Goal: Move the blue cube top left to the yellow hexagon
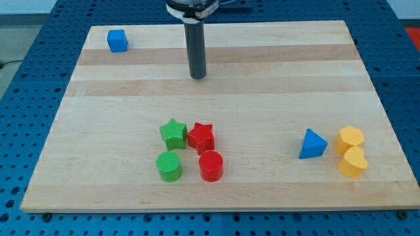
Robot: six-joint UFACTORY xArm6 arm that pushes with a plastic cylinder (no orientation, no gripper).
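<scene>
My tip (198, 76) sits mid-tabletop (262, 78), well right of the blue cube (117, 40). Yellow hexagon (350, 138) is far off, lower right. End effector's just a rod, no jaws.

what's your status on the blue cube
My tip right of blue cube, apart. Yellow hexagon far lower right. Blue triangle beside it.
</scene>
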